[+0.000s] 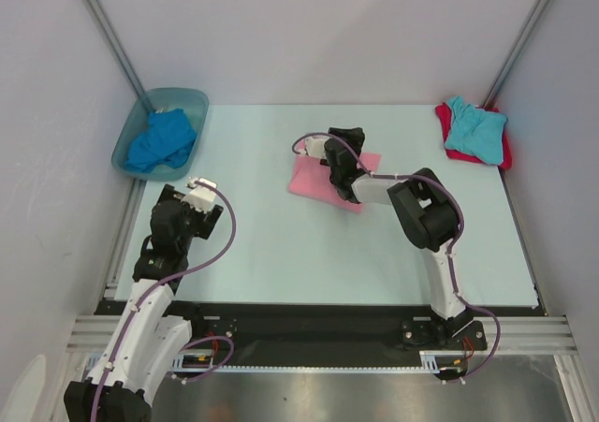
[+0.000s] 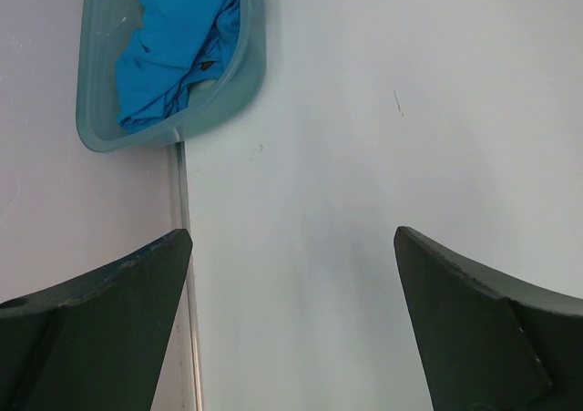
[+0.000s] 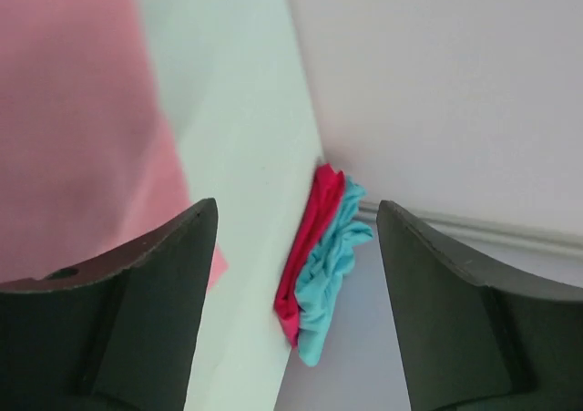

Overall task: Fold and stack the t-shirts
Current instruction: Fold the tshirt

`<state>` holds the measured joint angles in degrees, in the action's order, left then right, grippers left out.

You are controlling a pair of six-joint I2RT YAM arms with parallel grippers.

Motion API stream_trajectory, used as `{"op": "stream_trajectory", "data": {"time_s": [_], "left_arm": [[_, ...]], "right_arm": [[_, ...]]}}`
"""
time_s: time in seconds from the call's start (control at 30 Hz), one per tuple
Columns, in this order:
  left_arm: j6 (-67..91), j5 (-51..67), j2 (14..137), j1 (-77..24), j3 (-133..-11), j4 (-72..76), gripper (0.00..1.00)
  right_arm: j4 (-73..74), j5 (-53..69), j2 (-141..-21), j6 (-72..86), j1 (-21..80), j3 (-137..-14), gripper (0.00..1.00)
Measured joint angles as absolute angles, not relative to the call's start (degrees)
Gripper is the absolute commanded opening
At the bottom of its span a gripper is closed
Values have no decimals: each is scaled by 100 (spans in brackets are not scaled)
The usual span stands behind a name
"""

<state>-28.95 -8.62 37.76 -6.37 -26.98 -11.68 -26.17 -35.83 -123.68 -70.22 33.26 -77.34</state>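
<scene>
Right gripper (image 1: 343, 143) has its fingers apart with nothing clamped, above the far edge of the pink t-shirt (image 1: 312, 181), which lies mid-table. Left gripper (image 1: 200, 188) is spread wide, empty, near the tub (image 1: 178, 93) holding the blue t-shirt (image 1: 161, 141). Turquoise t-shirt (image 1: 475, 130) lies on the red t-shirt (image 1: 444, 116) (far right corner).

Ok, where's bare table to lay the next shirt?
Free: the table nearside of the pink t-shirt, and the gap between it and the tub. Crowded: centre, under the right gripper; far right corner, turquoise t-shirt on red t-shirt.
</scene>
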Motion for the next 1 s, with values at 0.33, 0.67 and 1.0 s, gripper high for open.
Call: {"op": "stream_trajectory", "data": {"time_s": [0.33, 0.67, 1.0], "left_arm": [[-2895, -862, 3776, -637, -2698, -1168, 100], [-2895, -860, 3776, -637, -2698, -1170, 100], [-2895, -840, 3769, -637, -2698, -1175, 100]], "right_arm": [[-1957, -3509, -11832, -5806, 3463, -7994, 73], [1291, -1970, -11992, -2869, 3214, -10702, 60], [1643, -2351, -12446, -2692, 3527, -10184, 56]]}}
